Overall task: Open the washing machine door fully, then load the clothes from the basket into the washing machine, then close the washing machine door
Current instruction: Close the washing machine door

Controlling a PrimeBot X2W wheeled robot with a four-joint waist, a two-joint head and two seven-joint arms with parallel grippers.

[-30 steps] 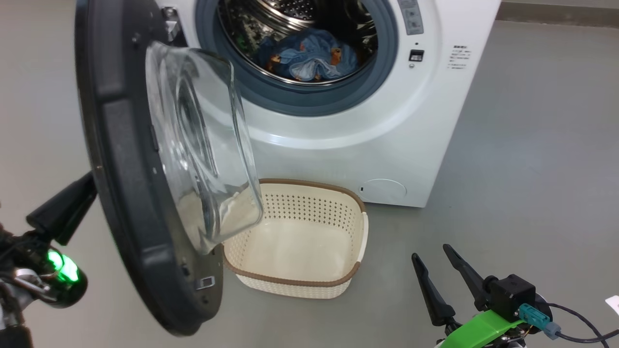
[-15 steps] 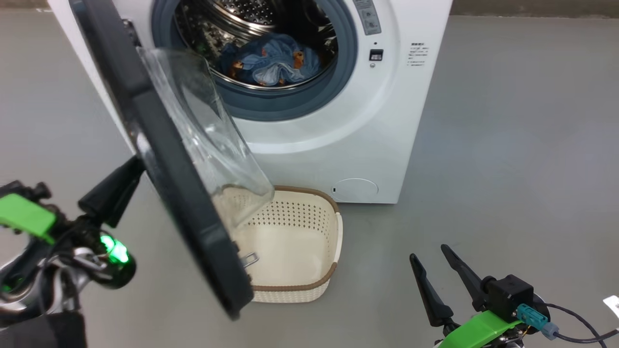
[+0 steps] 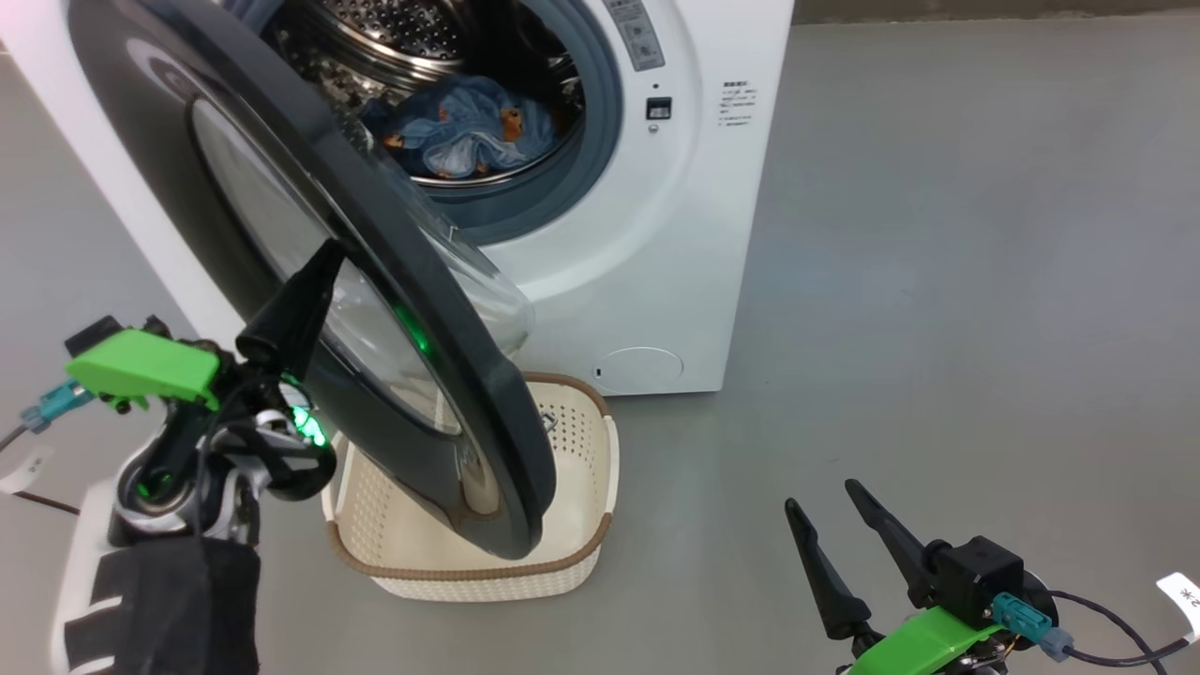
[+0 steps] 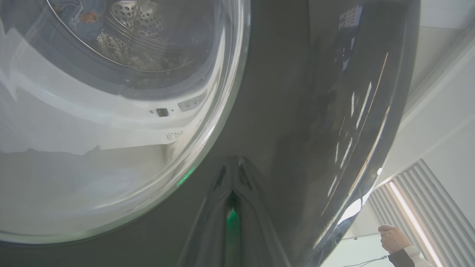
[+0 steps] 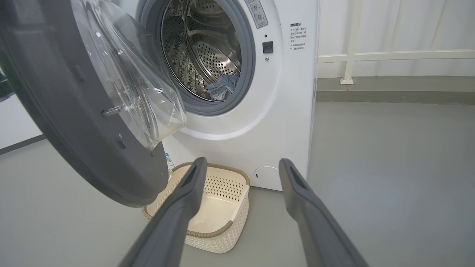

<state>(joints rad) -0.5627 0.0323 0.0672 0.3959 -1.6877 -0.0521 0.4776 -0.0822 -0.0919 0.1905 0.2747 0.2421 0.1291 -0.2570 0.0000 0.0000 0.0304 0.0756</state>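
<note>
The washing machine (image 3: 656,234) (image 5: 282,111) stands with its door (image 3: 469,375) (image 5: 66,111) swung partway, hanging over the basket. My left gripper (image 3: 328,251) (image 4: 233,159) is shut, its tip pressed against the door's glossy outer ring (image 4: 297,92) beside the glass. The clothes (image 3: 459,122) (image 5: 222,87), a blue printed bundle, lie inside the steel drum. On the floor under the door, the cream basket (image 3: 487,586) (image 5: 219,237) shows a bare bottom. My right gripper (image 3: 823,497) (image 5: 242,162) is open at the lower right, apart from everything.
Bare grey floor (image 3: 937,281) stretches to the right of the machine. A white rail and curtain (image 5: 371,55) run along the back wall. A person's hand (image 4: 393,239) shows past the door's edge. A cable and white tag (image 3: 1186,591) trail from my right wrist.
The door has swung toward the machine's opening with my shut left gripper against its outer face. The head camera has shifted. The right gripper has moved a little sideways.
</note>
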